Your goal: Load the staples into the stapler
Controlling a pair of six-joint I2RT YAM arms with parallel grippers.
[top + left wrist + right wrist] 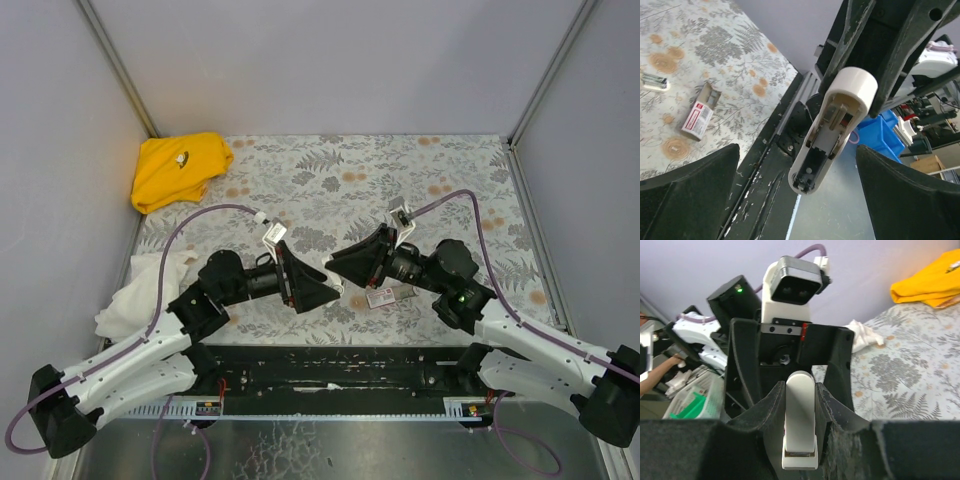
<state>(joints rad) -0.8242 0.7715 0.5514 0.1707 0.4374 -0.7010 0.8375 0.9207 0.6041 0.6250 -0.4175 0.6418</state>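
The pale pink-and-white stapler [800, 415] is held off the table between my right gripper's [800, 390] fingers, which are shut on its sides. In the left wrist view the stapler [835, 130] points at the camera with its underside and dark metal part showing. My left gripper [800, 200] is wide open, with one finger on either side of the stapler's free end and not touching it. The red-and-white labelled staple box [700, 112] lies on the fern-print table cover with its grey tray partly slid out. A short silvery staple strip [654, 82] lies beyond it. In the top view both grippers meet tip to tip beside the box [381, 297].
A yellow cloth [180, 168] lies at the far left corner and a white cloth [135, 295] at the left edge. The black base rail [320, 372] runs along the near edge. A blue bin [880, 132] stands off the table.
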